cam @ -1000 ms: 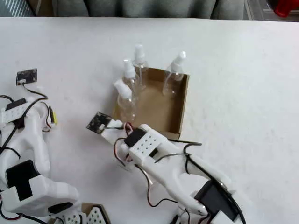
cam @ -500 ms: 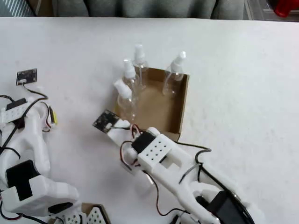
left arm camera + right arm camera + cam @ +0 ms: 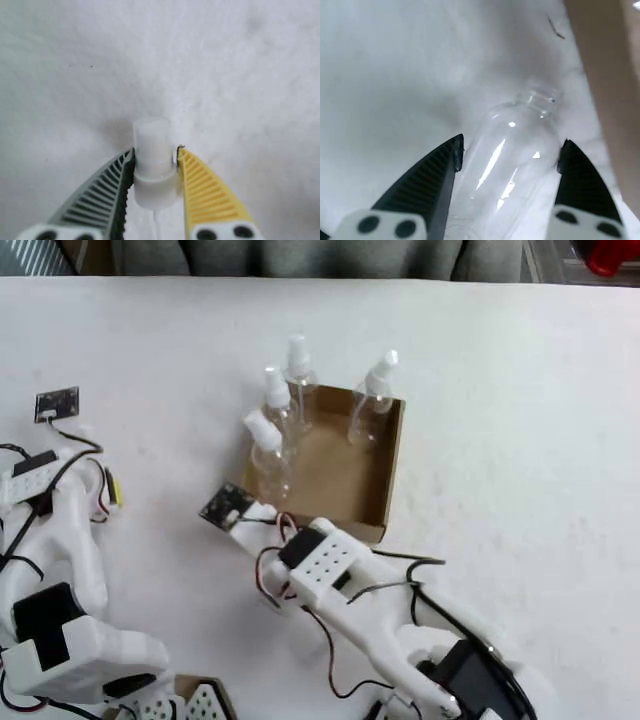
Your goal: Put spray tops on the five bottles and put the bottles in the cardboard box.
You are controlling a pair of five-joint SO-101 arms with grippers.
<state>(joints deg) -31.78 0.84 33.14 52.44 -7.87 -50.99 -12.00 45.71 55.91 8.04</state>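
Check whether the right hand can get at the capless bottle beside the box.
Probably yes: the open right hand straddles the capless bottle, one side of the hand on each flank, and nothing lies between them.

in the high view the right arm (image 3: 330, 565) lies over the right gripper (image 3: 512, 140) and the uncapped bottle (image 3: 520, 125), hiding both. the left arm (image 3: 60, 570) runs off the left and lower edges. of the left gripper (image 3: 155, 149) we make out just a yellow sliver there, and the spray top (image 3: 154, 170) is too small to tell. in the wrist views the spray top's tube and the bottle's base are cut off, the bottle's neck is blurred, and the cardboard box (image 3: 605, 75) is one blurred wall.
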